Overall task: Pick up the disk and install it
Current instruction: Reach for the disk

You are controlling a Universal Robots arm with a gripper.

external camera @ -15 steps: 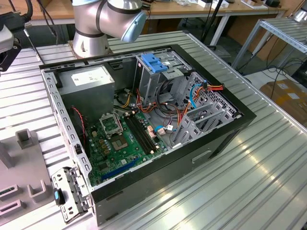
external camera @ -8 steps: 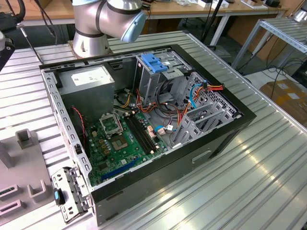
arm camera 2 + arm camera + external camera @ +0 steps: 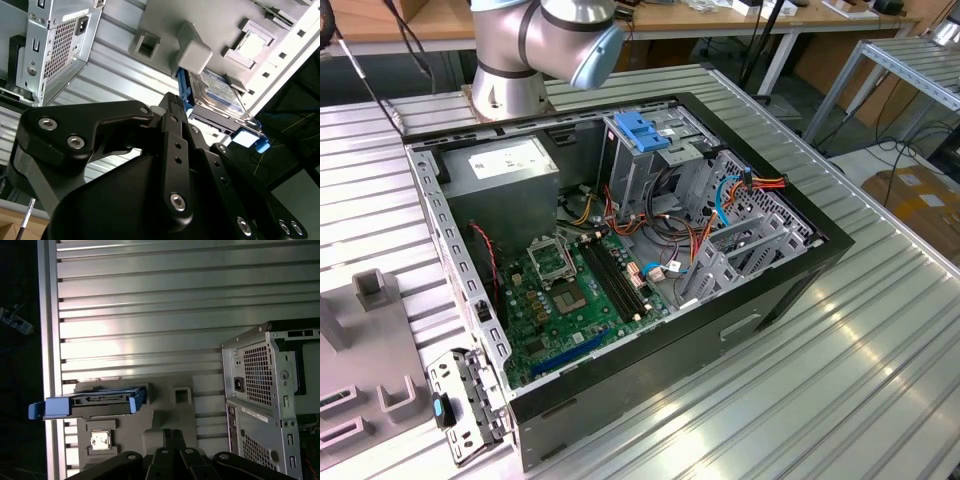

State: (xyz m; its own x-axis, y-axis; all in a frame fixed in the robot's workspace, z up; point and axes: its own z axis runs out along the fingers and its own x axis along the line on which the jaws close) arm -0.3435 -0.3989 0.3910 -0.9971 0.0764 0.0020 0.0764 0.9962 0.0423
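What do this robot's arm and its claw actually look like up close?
The arm is made of rounded silver-grey tubes, with a pale blue cap on one joint. The gripper is matte black: flat, angular linked bars held by silver bolt heads.

You'll find the disk (image 3: 220, 95) standing on edge in a grey holder (image 3: 165, 17) on the worktop (image 3: 115, 67): dark metal, white label with blue band, blue side rails.

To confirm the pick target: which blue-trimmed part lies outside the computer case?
The disk, with blue side rails, on the grey fixture beside the case; the blue-capped cage sits inside it.
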